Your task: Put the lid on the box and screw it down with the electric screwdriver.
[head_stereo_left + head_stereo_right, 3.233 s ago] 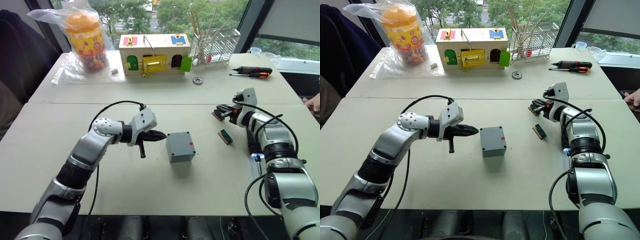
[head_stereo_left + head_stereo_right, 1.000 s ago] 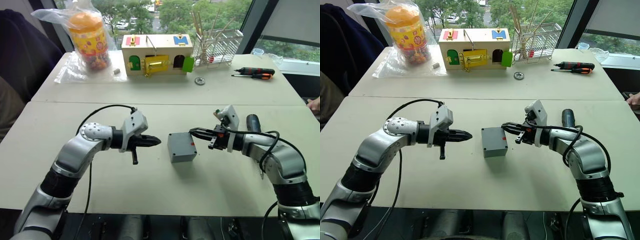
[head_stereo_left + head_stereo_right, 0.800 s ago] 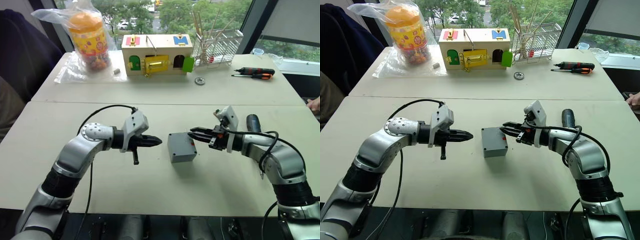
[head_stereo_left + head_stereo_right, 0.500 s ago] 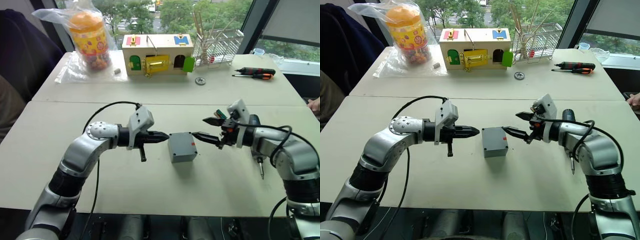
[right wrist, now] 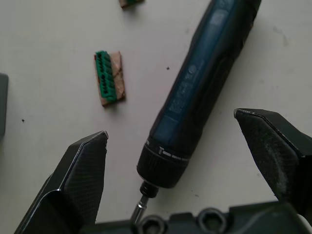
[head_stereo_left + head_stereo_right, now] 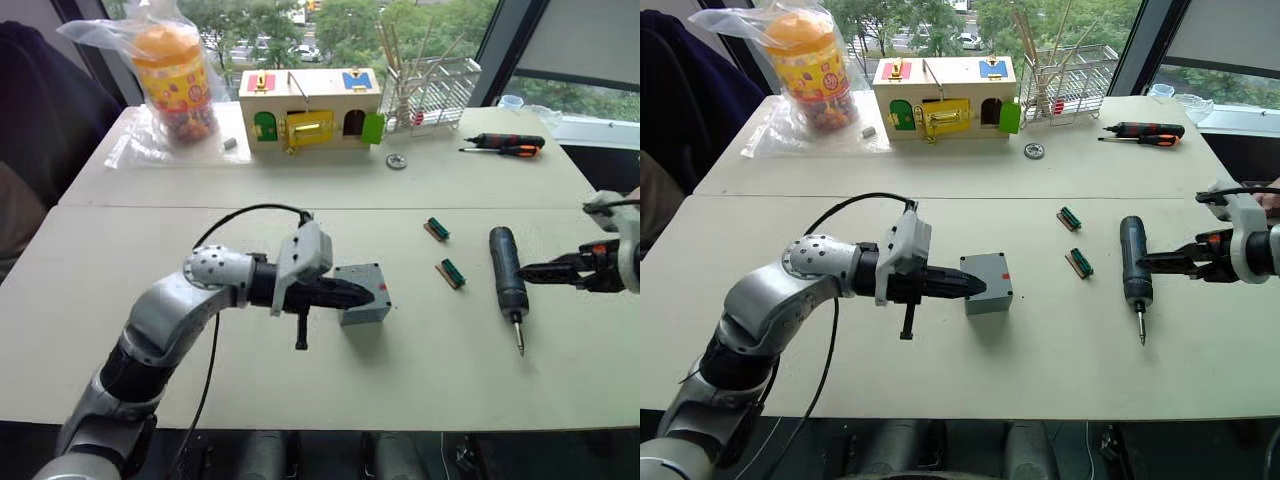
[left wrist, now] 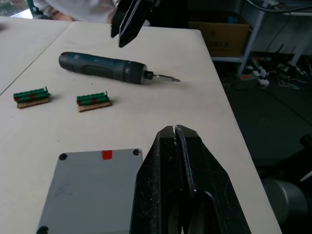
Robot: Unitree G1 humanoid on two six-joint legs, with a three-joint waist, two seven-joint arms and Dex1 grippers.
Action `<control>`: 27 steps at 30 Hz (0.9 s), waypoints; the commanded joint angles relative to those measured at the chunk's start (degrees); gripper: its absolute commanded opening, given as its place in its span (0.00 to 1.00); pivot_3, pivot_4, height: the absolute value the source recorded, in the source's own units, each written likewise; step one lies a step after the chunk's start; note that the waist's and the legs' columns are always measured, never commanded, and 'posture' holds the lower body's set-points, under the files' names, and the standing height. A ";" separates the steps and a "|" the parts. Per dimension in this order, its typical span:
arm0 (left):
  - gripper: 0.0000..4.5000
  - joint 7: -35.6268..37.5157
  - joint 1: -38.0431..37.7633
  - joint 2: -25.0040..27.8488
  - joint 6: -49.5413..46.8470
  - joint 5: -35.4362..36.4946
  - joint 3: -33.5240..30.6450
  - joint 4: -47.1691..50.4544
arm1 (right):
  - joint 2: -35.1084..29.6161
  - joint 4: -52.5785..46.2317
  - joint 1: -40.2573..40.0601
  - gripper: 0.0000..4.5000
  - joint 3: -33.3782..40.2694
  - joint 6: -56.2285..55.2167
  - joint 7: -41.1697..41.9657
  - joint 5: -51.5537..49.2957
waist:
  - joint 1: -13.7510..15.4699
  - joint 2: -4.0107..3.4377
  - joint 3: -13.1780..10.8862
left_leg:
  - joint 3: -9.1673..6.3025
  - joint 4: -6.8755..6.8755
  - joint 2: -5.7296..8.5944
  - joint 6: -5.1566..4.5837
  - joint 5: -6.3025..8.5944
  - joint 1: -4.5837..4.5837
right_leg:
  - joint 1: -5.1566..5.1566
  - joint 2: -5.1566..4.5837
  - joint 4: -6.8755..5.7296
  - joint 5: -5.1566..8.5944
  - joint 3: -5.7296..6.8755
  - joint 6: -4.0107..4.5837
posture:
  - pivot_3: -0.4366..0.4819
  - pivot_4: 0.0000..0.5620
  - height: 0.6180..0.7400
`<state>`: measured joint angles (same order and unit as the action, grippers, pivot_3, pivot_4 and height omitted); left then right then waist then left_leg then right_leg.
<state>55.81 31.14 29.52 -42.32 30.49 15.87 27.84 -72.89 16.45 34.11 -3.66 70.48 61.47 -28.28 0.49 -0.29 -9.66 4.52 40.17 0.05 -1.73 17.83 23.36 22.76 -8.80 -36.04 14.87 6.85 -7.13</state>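
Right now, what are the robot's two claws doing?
Left gripper: shut, holding nothing, over the small grey plastic box.
Right gripper: open, straddling the dark blue-black electric screwdriver.

- The box [image 6: 987, 283] sits upright near the middle of the near table, a small grey cube with a little red mark on top, near the edge toward the robot's right.
- The lid [image 7: 85, 189] lies flat on top of the box (flush with its edges), a screw hole showing at each visible corner.
- The electric screwdriver [image 6: 1132, 262] lies flat on the table well to the right of the box, dark blue-black, its thin metal bit pointing toward the near edge.
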 commanded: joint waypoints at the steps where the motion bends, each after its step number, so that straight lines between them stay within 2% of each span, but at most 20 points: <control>1: 0.00 -1.90 -0.36 -0.27 0.90 -0.94 0.68 2.19 | 0.19 4.58 5.75 1.00 -4.62 1.66 3.06 2.73 | 0.15 0.00 0.00 | 0.00 0.01 0.00 0.00 0.00 0.00 | 0.00 0.00 0.00 0.00 0.00 0.00 | 0.48 0.27 0.71; 9: 0.00 -5.00 -2.05 -1.00 1.05 -1.62 1.26 3.09 | 5.05 17.95 15.62 1.00 -14.62 2.78 7.74 9.09 | 0.25 0.01 0.00 | -0.05 0.02 0.03 0.00 0.00 0.05 | -0.02 -0.01 0.04 0.00 0.05 0.00 | 0.48 0.27 0.71; 16: 0.00 -7.62 -3.57 -0.71 0.39 -2.03 1.04 3.89 | 12.92 31.27 21.80 1.00 -22.82 -4.81 12.12 18.42 | 0.07 0.02 0.01 | -0.03 0.03 0.02 0.02 -0.01 0.01 | -0.04 0.02 0.03 0.00 0.04 -0.01 | 0.48 0.27 0.71; 21: 0.00 -9.22 -4.54 -0.95 0.41 -2.08 0.80 3.78 | 16.18 34.15 22.42 1.00 -28.42 -10.40 16.87 25.64 | -0.08 0.39 0.20 | -0.06 0.09 0.01 0.02 0.00 -0.07 | -0.18 0.04 0.03 0.00 0.05 -0.01 | 0.48 0.27 0.71; 24: 0.00 -9.83 -4.70 -0.99 0.50 -2.22 0.67 3.76 | 16.16 34.13 21.09 0.84 -30.24 -14.89 18.57 29.75 | 0.08 0.62 0.34 | -0.14 0.09 0.00 0.03 0.00 -0.16 | -0.33 0.04 0.07 0.00 0.12 -0.01 | 0.48 0.27 0.71; 27: 0.00 -10.18 -4.60 -1.02 0.68 -2.28 0.60 3.38 | 15.91 34.07 19.42 0.60 -30.60 -17.62 19.58 32.74 | 0.25 0.63 0.35 | -0.19 0.12 0.02 0.03 0.00 -0.16 | -0.38 0.02 0.09 0.00 0.16 -0.01 | 0.48 0.27 0.71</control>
<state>45.91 26.59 28.63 -42.24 28.11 17.23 29.78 -57.62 49.58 56.44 -32.49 53.75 79.88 3.06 0.74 0.33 -9.31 4.30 40.28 0.06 -1.69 17.84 23.20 22.34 -8.77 -35.91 14.87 7.04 -7.13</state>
